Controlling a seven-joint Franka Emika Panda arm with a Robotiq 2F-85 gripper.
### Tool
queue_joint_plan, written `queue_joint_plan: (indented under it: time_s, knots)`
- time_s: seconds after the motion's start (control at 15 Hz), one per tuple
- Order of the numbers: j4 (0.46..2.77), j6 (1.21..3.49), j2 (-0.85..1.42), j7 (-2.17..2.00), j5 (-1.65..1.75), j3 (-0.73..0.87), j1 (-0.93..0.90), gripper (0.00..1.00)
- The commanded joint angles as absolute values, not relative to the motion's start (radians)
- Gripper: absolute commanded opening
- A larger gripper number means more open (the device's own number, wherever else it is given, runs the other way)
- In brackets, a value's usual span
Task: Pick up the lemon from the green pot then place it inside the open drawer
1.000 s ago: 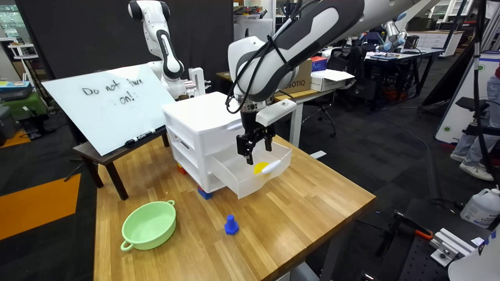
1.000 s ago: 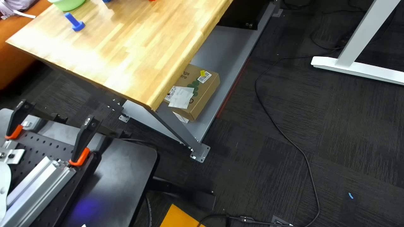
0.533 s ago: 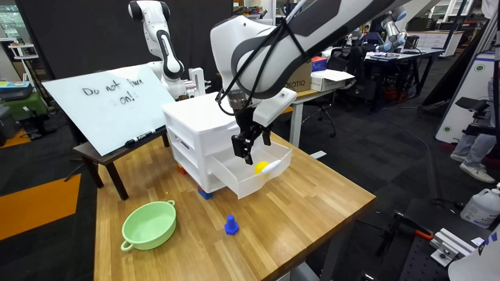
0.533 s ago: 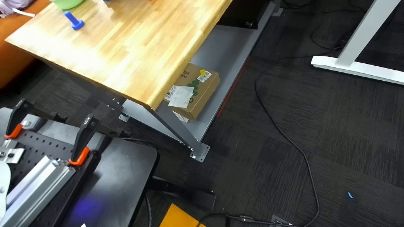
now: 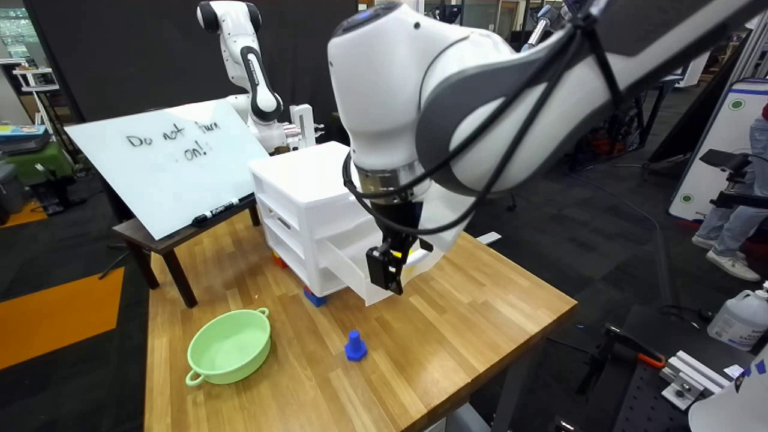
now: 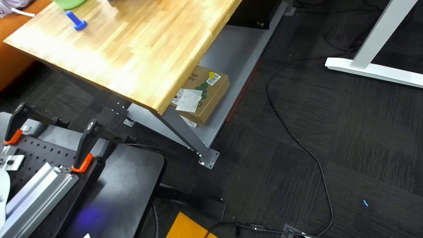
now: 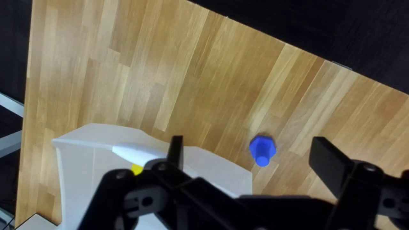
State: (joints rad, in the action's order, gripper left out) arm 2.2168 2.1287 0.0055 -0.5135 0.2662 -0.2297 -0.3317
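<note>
The yellow lemon [image 5: 398, 254] lies inside the open white drawer [image 5: 345, 267], near its front wall. My gripper hides part of it in an exterior view. In the wrist view a bit of the lemon [image 7: 136, 169] shows behind my left finger, inside the drawer [image 7: 217, 163]. My gripper [image 5: 410, 267] points down near the front end of the drawer. In the wrist view the gripper [image 7: 247, 142] is open with nothing between its fingers. The green pot [image 5: 231, 348] stands on the table to the left with nothing showing inside. Only its edge [image 6: 69, 3] shows in an exterior view.
A blue bolt-shaped piece [image 5: 355, 348] stands upright on the table in front of the drawer. The white drawer unit [image 5: 306, 174] stands behind, with blue and red blocks [image 5: 314, 297] at its base. A whiteboard [image 5: 174, 156] leans at the back left.
My gripper has moved from above the drawer towards its front end and the camera, staying open. The lemon stays in the drawer, now more covered by the gripper.
</note>
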Motion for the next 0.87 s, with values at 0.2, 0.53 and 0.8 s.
queue_joint_plan:
  time_s: [0.2, 0.53, 0.8]
  knots:
    - [2.382, 2.341, -0.028, -0.655, 0.266, -0.305, -0.333, 1.00]
    - [2.439, 2.421, -0.062, -0.699, 0.269, -0.317, -0.328, 1.00]
    - [2.440, 2.422, -0.062, -0.699, 0.269, -0.317, -0.328, 1.00]
